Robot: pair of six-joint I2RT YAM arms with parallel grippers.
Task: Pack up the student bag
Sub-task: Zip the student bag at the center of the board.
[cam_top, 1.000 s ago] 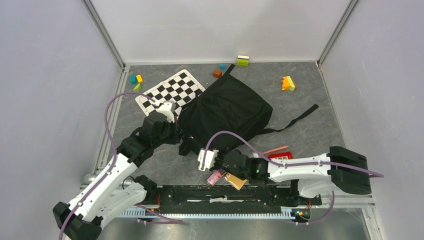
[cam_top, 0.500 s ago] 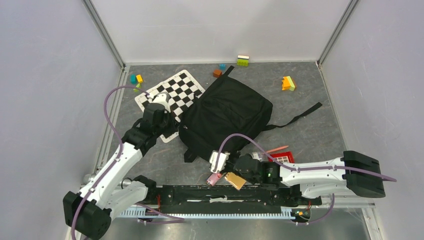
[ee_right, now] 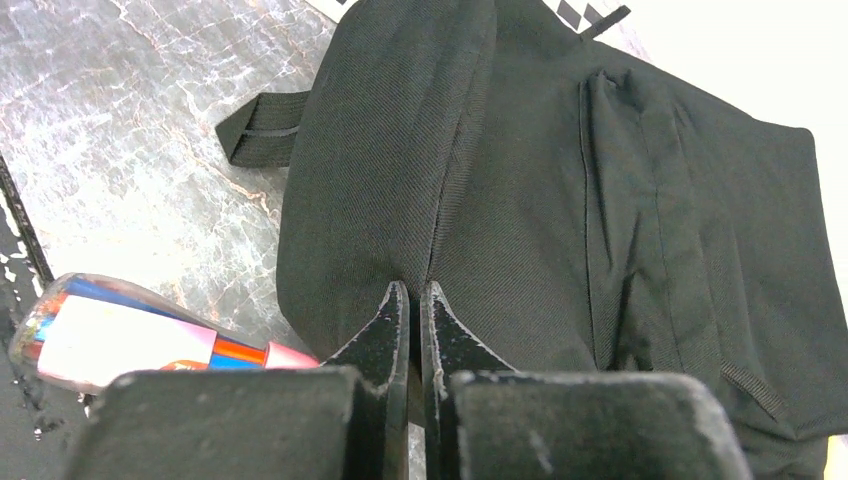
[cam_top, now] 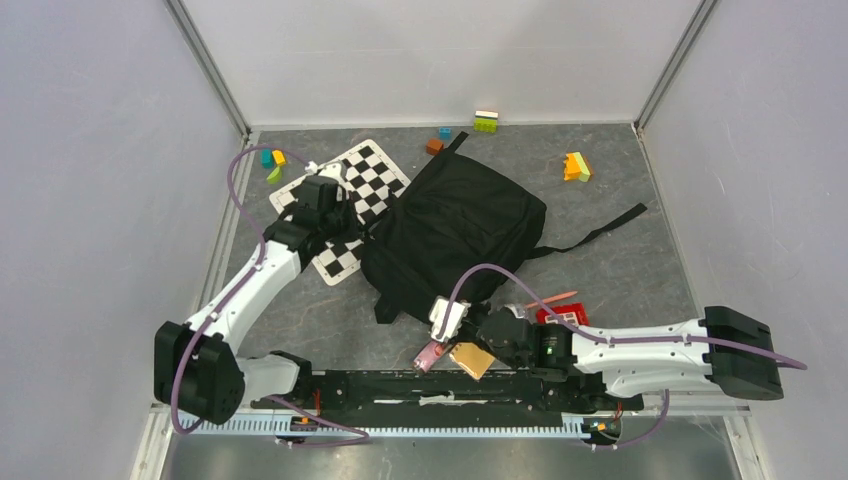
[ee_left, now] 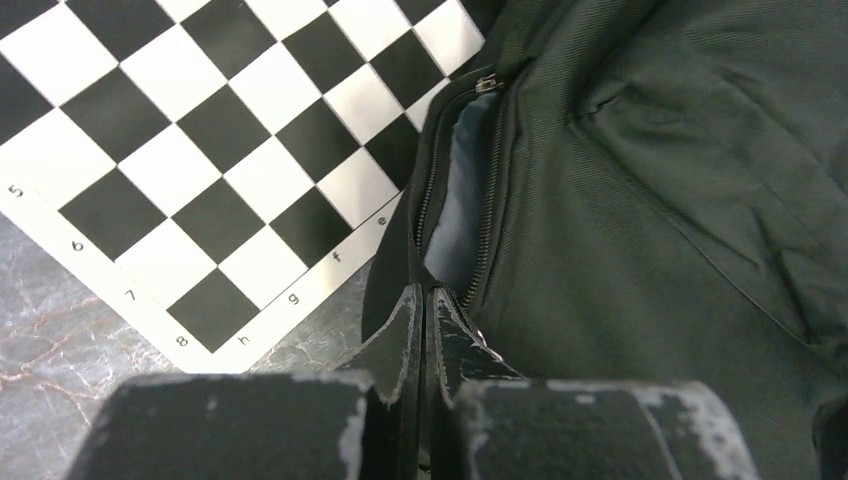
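Student bag [cam_top: 450,235], a large black soft-fabric backpack laid on the grey desk [cam_top: 640,270], is pinched at its part-open zip [ee_left: 490,180] by the left hand [ee_left: 421,297] and at its near edge by the right hand [ee_right: 414,292], seemingly to tauten the opening.

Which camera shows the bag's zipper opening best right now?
Left wrist: the zipper runs up the frame, partly open, grey lining showing inside. Top external shows the whole bag, but the zipper is too small to read. Right wrist shows only plain bag fabric, no zipper.

Chessboard [ee_left: 200,150] border: numerals 5, 6, 7, 8; letters h, g, f, e.
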